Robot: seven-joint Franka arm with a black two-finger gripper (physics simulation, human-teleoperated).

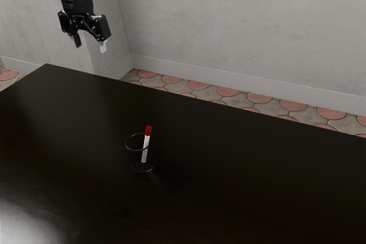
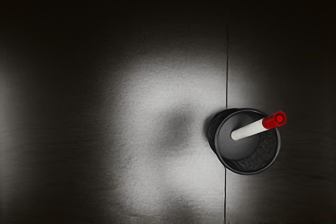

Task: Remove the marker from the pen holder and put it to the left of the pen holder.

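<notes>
High above the table's far left part in the exterior view, my gripper stands open, its two fingers apart with nothing between them. The marker, white with a red cap, leans inside the dark, see-through mesh pen holder, red end up and above the rim. From above in the wrist view, the round pen holder is upright, and the marker tilts against its rim with the red cap reaching past it. The gripper is well apart from both.
The dark table carries the pen holder; its back edge runs beside a patterned tile floor and a grey wall. A thin seam and a bright patch of reflected light lie on the table in the wrist view.
</notes>
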